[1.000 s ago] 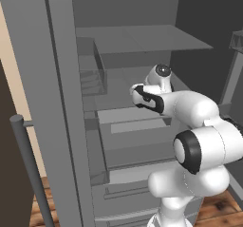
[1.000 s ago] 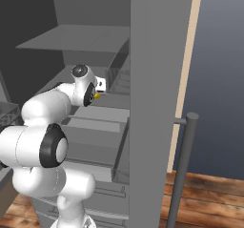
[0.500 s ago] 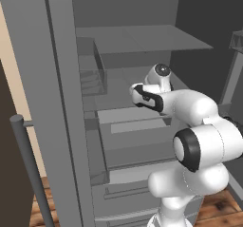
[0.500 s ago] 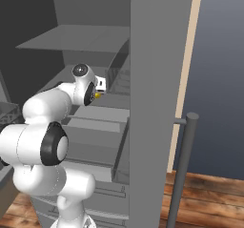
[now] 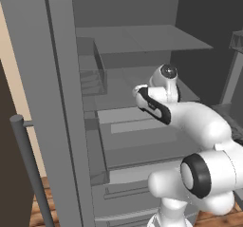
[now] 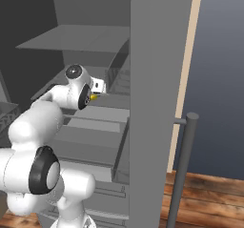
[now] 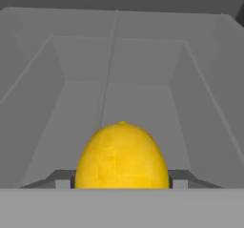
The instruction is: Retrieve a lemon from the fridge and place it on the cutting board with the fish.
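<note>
Lemon (image 7: pixel 122 155) sits clamped in the gripper (image 7: pixel 122 183) inside the fridge (image 5: pixel 57 102); fingertips visible on either side of it

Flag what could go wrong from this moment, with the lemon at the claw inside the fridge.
The lemon sits between the claw tips, but a round fruit could slip out. The arm reaches deep into the fridge, so pulling back may clip the open door or a shelf edge.
</note>
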Robot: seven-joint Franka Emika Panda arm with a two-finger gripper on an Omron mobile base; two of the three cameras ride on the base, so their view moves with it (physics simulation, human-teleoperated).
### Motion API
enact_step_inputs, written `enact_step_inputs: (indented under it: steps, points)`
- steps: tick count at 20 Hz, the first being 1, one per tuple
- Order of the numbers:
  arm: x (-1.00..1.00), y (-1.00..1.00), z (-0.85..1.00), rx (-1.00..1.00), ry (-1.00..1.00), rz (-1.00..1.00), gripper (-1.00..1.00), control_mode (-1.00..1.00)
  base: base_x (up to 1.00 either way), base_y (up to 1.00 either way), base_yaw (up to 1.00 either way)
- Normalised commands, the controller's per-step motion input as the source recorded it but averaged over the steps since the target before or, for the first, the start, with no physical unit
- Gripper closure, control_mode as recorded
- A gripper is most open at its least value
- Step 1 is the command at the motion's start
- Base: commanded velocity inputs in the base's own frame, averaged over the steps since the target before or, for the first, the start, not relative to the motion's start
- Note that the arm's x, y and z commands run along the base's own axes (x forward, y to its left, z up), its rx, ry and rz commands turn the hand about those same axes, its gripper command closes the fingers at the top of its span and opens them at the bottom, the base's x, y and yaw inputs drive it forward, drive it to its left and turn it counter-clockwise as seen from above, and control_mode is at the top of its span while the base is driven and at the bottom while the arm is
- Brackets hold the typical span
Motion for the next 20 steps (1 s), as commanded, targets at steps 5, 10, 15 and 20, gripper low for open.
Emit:
enact_step_inputs:
  steps: [5, 10, 15, 20]
  points:
    - [-0.92, 0.0, 0.49, 0.0, 0.0, -0.01, 1.0, -1.0, 0.0, 0.0, 0.0]
    - [-0.94, 0.0, 0.64, 0.0, 0.06, 0.0, 1.0, -1.0, 0.0, 0.0, 0.0]
    - [-0.95, 0.01, 0.53, 0.0, 0.22, 0.0, 1.0, -1.0, 0.0, 0.0, 0.0]
    - [-1.0, 0.02, 0.2, 0.0, 0.26, 0.0, 1.0, -1.0, 0.0, 0.0, 0.0]
